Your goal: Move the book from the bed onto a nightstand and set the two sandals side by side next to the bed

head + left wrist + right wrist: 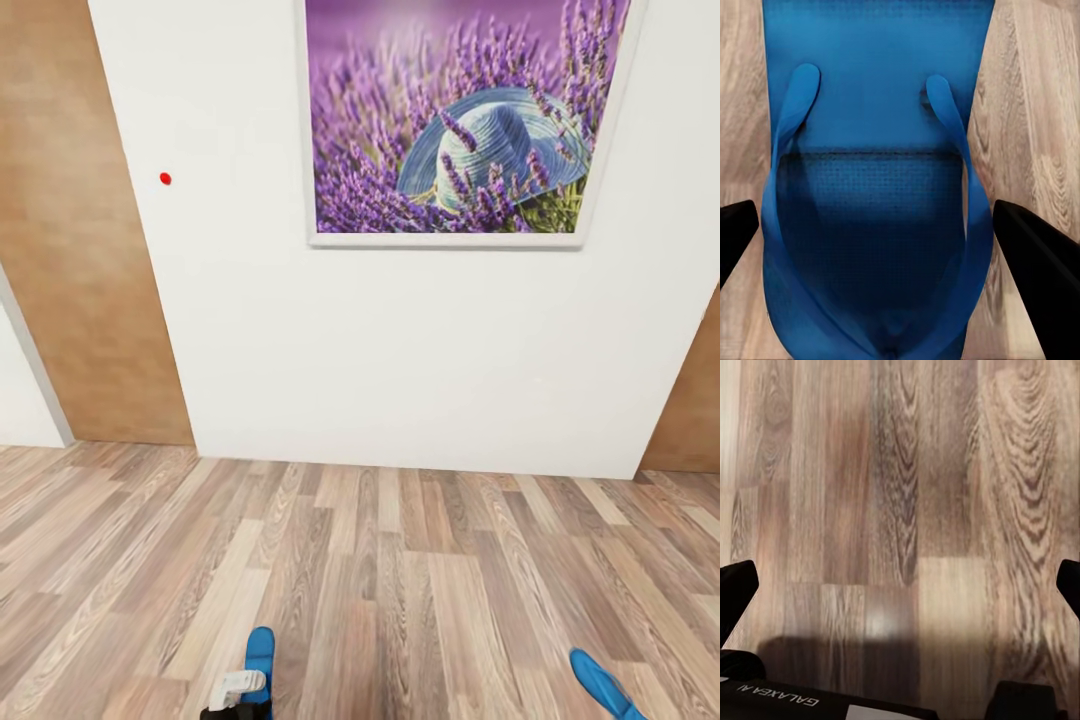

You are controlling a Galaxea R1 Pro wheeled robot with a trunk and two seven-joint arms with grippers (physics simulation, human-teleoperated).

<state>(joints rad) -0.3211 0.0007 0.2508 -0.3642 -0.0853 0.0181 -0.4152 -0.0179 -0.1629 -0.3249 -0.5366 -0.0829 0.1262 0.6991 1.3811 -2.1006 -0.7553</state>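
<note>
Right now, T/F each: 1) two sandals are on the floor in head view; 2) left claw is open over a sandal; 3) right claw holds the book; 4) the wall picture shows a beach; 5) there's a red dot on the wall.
1) False. One sandal lies on the floor, at the right; the other is held in the left claw.
2) False. The left claw is closed on a sandal, its fingers either side of it.
3) False. The right claw is open over bare floor; no book.
4) False. The picture shows lavender and a blue hat.
5) A red dot marks the wall: true.
</note>
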